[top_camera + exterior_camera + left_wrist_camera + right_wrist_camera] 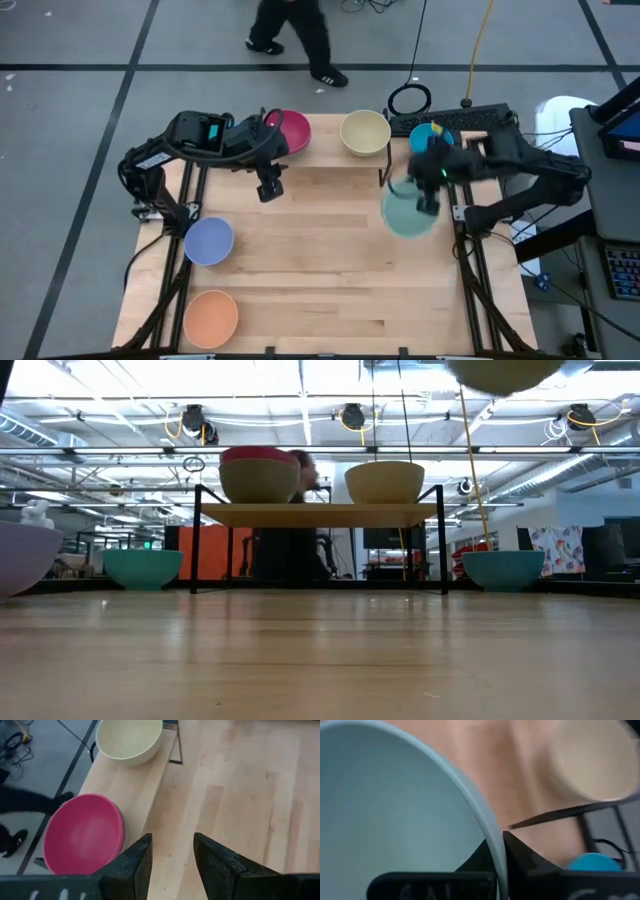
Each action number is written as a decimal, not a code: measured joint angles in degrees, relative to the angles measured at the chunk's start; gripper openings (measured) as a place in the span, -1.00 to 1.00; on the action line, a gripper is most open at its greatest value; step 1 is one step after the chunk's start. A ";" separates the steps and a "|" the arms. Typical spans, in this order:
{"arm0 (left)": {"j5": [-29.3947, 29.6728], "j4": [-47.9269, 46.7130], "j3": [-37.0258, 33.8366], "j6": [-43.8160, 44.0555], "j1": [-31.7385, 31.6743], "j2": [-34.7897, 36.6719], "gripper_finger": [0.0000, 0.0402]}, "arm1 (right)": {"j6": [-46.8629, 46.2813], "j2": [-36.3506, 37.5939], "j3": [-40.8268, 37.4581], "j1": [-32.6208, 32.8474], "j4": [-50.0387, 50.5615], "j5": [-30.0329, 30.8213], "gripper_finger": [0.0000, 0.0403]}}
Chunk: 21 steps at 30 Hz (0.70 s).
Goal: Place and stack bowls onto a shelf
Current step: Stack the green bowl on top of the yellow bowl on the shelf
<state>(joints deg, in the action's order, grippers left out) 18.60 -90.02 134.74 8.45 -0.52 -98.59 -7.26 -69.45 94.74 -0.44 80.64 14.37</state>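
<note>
High view: the mint bowl hangs over the worktop just off the shelf's right end, its rim pinched by the right pincer. The magenta bowl and cream bowl sit on the shelf. The left pincer, fingers spread and empty, hovers beside the magenta bowl.

The shelf stands at the counter's far edge. On its left end sits a nested pair of bowls, one inside the other; on its right end sits a single bowl. On the counter, a flanking bowl rests left of the shelf and another bowl right of it. The right gripper holds a lifted bowl above the counter, before the shelf's right end. A left-edge bowl lies behind a corner bowl.
</note>
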 joint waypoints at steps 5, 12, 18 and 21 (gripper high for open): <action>0.06 0.15 0.00 -1.27 -2.77 0.00 -0.26 | 7.97 -4.66 4.75 -10.28 -4.23 0.45 -1.00; 0.08 0.20 0.00 -1.25 -6.82 0.00 -0.26 | 16.71 -12.71 13.62 -21.91 -11.82 -5.68 -1.00; 0.05 0.28 0.00 -0.41 -9.16 0.00 -0.26 | 22.92 -19.40 21.40 -29.29 -13.28 -5.80 -1.00; 0.05 0.28 -0.01 0.46 -10.05 0.00 -0.26 | 26.04 -22.17 23.91 -32.77 -13.33 -6.59 -1.00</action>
<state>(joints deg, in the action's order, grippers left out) 18.65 -89.73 134.72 8.91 -10.57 -98.59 18.78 -91.62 118.65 -33.21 67.31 7.79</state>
